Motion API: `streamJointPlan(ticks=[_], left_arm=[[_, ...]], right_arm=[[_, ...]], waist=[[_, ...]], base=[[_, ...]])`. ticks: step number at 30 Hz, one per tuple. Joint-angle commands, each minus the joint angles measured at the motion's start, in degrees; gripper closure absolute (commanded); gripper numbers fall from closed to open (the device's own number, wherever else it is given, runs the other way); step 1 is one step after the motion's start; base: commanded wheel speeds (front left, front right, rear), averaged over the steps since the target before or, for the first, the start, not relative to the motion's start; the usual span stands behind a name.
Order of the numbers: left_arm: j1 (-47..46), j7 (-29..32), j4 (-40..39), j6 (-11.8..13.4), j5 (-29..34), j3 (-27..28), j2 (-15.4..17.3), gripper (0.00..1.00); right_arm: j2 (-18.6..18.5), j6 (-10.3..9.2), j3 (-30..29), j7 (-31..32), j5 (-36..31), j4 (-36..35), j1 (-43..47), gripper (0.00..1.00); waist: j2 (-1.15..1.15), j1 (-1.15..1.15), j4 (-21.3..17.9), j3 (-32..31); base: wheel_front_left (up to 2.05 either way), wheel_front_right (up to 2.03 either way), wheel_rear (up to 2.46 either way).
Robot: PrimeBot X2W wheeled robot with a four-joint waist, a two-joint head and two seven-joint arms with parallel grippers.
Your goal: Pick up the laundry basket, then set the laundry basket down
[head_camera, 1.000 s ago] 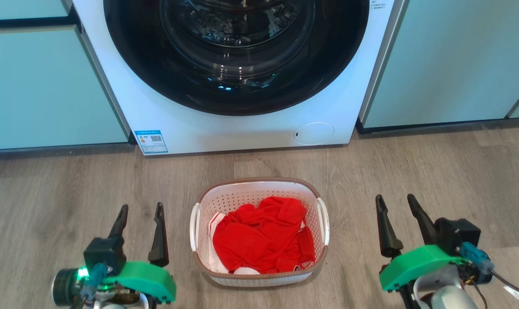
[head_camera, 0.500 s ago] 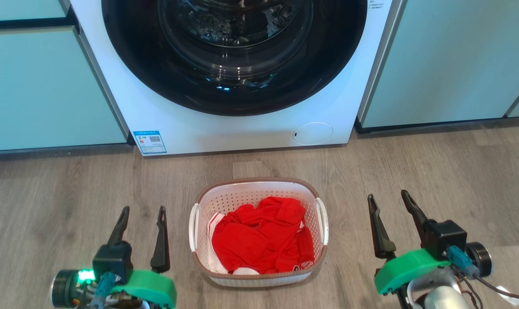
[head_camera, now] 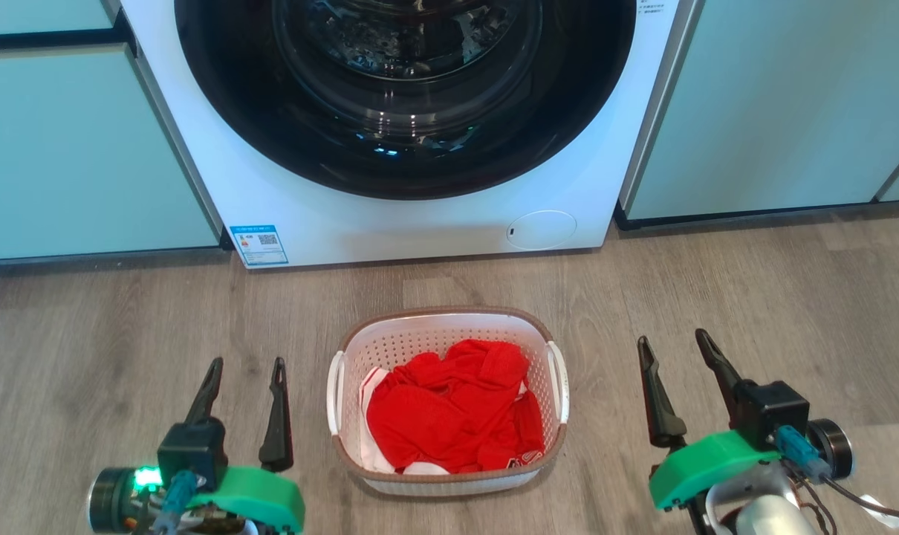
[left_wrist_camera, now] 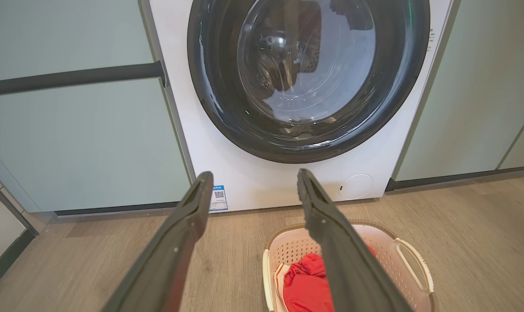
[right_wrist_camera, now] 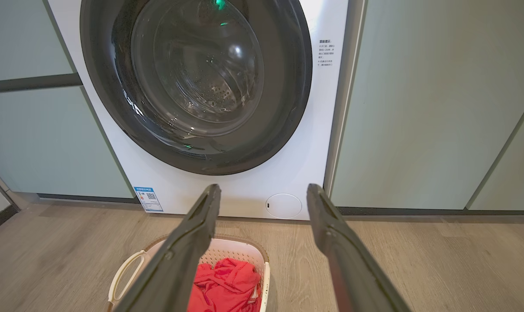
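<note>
**Laundry basket on floor, both grippers clear**

The small white perforated plastic laundry basket (head_camera: 435, 338), with a brown woven-look rim, stands on the grey-brown wood-plank floor (head_camera: 717, 297). It is in front of the white front-loading washing machine (head_camera: 420, 223) and apart from it. A crumpled red garment (head_camera: 449, 416) lies inside the basket.

The left gripper (head_camera: 246, 364) is positioned near the basket's left white handle (head_camera: 336, 394) without touching it. Its jaws are spread wide and hold nothing. The right gripper (head_camera: 672, 338) stands farther out from the right white handle (head_camera: 561, 390). Its jaws are likewise wide and hold nothing.
</note>
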Motion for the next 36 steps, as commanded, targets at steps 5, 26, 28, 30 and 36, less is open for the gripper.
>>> streamJointPlan(ticks=[5, 26, 28, 30, 36], left_arm=[[-1.8, -0.6, -1.7, -0.4, 0.8, 2.3, -0.2, 0.0], [-2.1, -0.6, -1.5, -1.0, 1.4, 2.6, -0.5, 0.0], [-2.5, -0.6, -1.3, -1.1, 1.3, 2.5, -0.6, 0.0], [-3.2, -0.6, -1.0, -1.1, 1.1, 2.5, -0.6, 0.0], [-7.6, -0.6, 1.0, -1.7, 0.6, 2.5, -0.6, 0.0]], right_arm=[[-0.6, 0.41, 1.0, -0.8, 0.1, -1.6, -2.0, 0.0], [-0.6, 0.41, 0.6, -0.8, 0.0, -1.5, -2.3, 0.0], [-0.6, 0.41, 0.6, -0.8, -0.1, -1.3, -2.7, 0.0], [-0.6, 0.41, 0.5, -0.8, -0.2, -1.2, -3.4, 0.0], [-0.6, 0.41, -0.3, -0.8, -0.6, 0.8, -7.8, 0.0]], waist=[[0.0, 0.0, 0.0, 0.1], [0.0, 0.0, -0.1, 2.0], [0.0, 0.0, -0.1, 3.0], [0.0, 0.0, 0.0, 4.3], [0.0, 0.0, 0.1, 11.0]], base=[[0.0, 0.0, 0.0], [0.0, 0.0, 0.0], [0.0, 0.0, 0.0], [0.0, 0.0, 0.0], [0.0, 0.0, 0.0]])
